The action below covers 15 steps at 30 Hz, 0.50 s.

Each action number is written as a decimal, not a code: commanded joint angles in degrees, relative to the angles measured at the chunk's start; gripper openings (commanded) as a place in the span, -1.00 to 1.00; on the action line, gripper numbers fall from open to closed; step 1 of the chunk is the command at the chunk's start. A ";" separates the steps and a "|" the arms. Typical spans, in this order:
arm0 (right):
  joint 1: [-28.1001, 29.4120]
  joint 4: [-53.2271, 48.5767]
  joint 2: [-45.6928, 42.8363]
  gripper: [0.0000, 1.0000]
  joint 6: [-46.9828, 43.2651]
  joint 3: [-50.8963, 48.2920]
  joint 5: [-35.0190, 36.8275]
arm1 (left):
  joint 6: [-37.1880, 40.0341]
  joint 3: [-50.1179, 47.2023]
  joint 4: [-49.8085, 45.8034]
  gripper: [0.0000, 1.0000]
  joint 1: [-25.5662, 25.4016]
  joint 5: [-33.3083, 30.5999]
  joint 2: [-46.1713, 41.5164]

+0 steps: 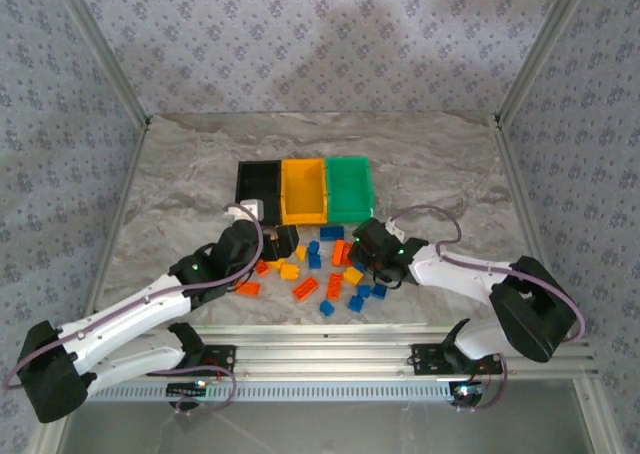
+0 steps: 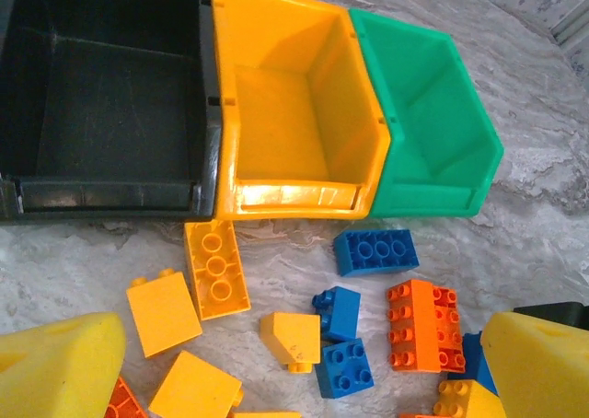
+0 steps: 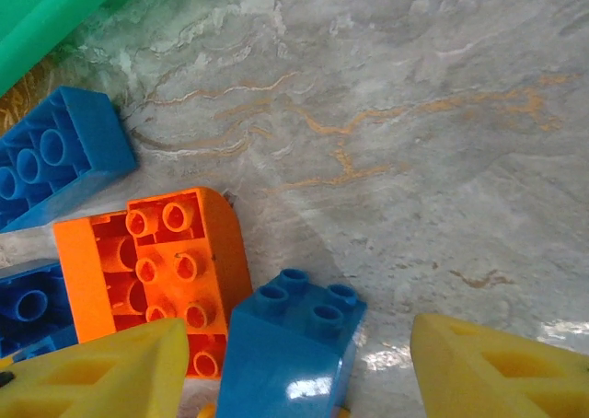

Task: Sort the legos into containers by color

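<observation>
Three joined containers stand in a row at the table's middle: black (image 1: 257,182), yellow-orange (image 1: 304,189) and green (image 1: 349,187). In front of them lie the scattered legos (image 1: 318,274) in blue, orange and yellow. My left gripper (image 1: 282,242) hovers open over the pile's left part; its yellow fingers (image 2: 55,363) flank a yellow sloped brick (image 2: 293,338) and small blue bricks (image 2: 345,367) without touching them. My right gripper (image 3: 299,372) is open around a blue sloped brick (image 3: 294,344). A gap shows between that brick and the right finger (image 3: 506,372).
An orange brick (image 3: 156,261) lies studs-up just left of the blue sloped one, with a long blue brick (image 3: 55,160) beyond it near the green bin's corner (image 3: 37,22). Bare marble (image 3: 414,160) stretches to the right. Metal frame posts and patterned walls enclose the table.
</observation>
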 commanded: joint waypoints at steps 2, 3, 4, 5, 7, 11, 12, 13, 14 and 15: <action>0.58 -1.08 3.39 0.23 2.24 2.24 0.09 | -1.23 -0.79 -0.33 0.99 -0.05 -2.05 -2.20; 0.68 -1.21 4.07 0.20 2.16 2.53 -0.33 | -1.31 -1.00 -0.40 0.99 0.03 -2.26 -2.48; 0.74 -1.59 4.73 0.17 2.32 2.85 -0.57 | -1.32 -1.14 -0.49 0.99 0.05 -2.49 -2.73; 0.86 -1.94 5.30 0.13 2.40 3.07 -0.81 | -1.36 -1.24 -0.59 0.99 0.01 -2.69 -3.00; 0.97 -3.06 5.94 0.05 2.46 3.47 -0.74 | -1.25 -1.25 -0.77 0.99 0.05 -2.88 -3.45; 0.82 -5.08 5.63 -0.17 3.40 2.97 -0.44 | -1.35 -1.24 -1.37 0.99 0.13 -3.68 -4.46; 0.83 -5.38 5.27 -0.22 3.59 2.77 -0.39 | -1.37 -1.25 -1.47 0.99 0.14 -3.70 -4.62; 0.74 -5.70 4.70 -0.29 3.57 2.44 -0.37 | -1.36 -1.29 -1.55 0.99 0.09 -3.81 -4.86; 0.58 -6.02 4.07 -0.33 3.35 2.20 -0.37 | -1.41 -1.21 -1.71 1.00 0.14 -3.83 -4.96; 0.36 -6.47 3.38 -0.36 3.06 2.03 -0.31 | -1.26 -1.27 -1.69 0.99 0.12 -3.97 -5.14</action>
